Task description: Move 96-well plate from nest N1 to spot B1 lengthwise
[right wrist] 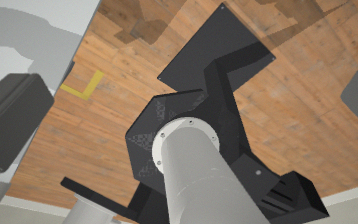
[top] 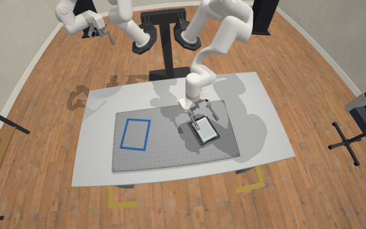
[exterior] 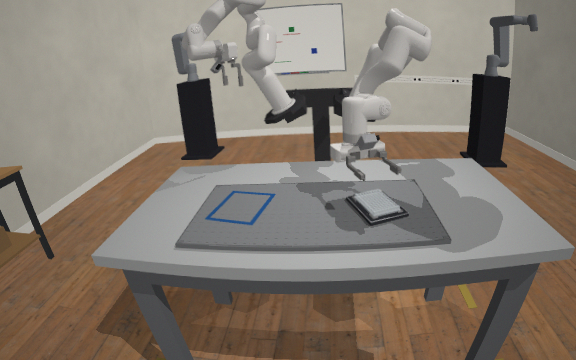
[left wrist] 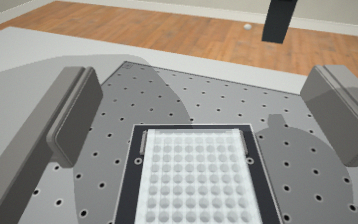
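The white 96-well plate (top: 206, 130) (exterior: 379, 203) (left wrist: 195, 180) sits in the black nest N1 (top: 213, 140) (exterior: 393, 218) (left wrist: 130, 190), turned at an angle on the board. The blue taped outline (top: 124, 133) (exterior: 229, 221) of B1 lies at the board's other end, with nothing inside it. My left gripper (top: 207, 123) (exterior: 380, 174) (left wrist: 206, 120) is open above the plate's far end, one finger to each side, touching nothing. My right gripper (top: 103, 37) (exterior: 233, 83) is open and empty, raised far from the table.
The grey perforated board (top: 164, 159) (exterior: 288, 230) lies on the pale table (top: 91, 159) (exterior: 508, 240) and bears both nest and outline. The left arm reaches in over the table's back edge. The right arm's base and the stand fill the right wrist view.
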`<state>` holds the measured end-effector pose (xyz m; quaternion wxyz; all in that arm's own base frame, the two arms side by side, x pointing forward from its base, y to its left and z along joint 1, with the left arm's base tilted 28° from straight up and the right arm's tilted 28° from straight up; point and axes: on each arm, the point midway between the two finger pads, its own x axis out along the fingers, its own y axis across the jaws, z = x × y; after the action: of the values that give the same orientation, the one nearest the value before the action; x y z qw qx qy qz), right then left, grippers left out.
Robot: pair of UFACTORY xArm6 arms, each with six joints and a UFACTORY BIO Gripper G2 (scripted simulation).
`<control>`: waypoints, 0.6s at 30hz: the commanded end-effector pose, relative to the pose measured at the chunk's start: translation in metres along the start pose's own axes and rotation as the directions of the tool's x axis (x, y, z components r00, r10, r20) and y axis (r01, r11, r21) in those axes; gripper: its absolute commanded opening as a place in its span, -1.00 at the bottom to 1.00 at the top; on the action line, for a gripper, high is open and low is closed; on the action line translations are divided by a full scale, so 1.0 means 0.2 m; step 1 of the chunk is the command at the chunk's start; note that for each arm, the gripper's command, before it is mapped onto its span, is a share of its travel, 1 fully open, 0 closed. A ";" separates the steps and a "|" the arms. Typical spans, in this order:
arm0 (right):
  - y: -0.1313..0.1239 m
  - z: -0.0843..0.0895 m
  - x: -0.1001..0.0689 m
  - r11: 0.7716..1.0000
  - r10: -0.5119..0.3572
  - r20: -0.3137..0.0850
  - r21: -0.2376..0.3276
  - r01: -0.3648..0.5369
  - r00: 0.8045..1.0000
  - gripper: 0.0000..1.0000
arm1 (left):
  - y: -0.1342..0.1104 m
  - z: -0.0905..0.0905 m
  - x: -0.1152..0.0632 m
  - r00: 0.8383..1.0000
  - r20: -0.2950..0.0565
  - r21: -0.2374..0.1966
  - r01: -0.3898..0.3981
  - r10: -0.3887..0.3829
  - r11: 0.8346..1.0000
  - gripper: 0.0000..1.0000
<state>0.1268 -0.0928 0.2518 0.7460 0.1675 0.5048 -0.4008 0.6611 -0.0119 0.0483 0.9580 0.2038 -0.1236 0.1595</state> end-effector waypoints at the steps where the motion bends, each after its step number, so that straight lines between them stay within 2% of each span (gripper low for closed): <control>1: 0.00 0.00 0.00 1.000 0.001 0.002 0.000 -0.001 1.000 1.00 | 0.00 0.01 0.01 1.000 0.003 -0.002 -0.001 0.001 1.000 -0.25; 7: 0.00 0.00 0.00 1.000 0.001 0.002 0.000 -0.001 1.000 1.00 | 0.00 0.01 0.01 1.000 0.003 -0.002 -0.001 0.001 1.000 -0.25; 18: 0.00 0.00 0.00 1.000 0.001 0.002 0.000 -0.001 1.000 1.00 | 0.00 -0.07 0.01 1.000 0.003 -0.002 -0.001 0.001 1.000 -0.25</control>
<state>0.1268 -0.0928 0.2518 0.7460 0.1675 0.5048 -0.4008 0.6630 -0.0081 0.0403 0.9580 0.2039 -0.1234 0.1595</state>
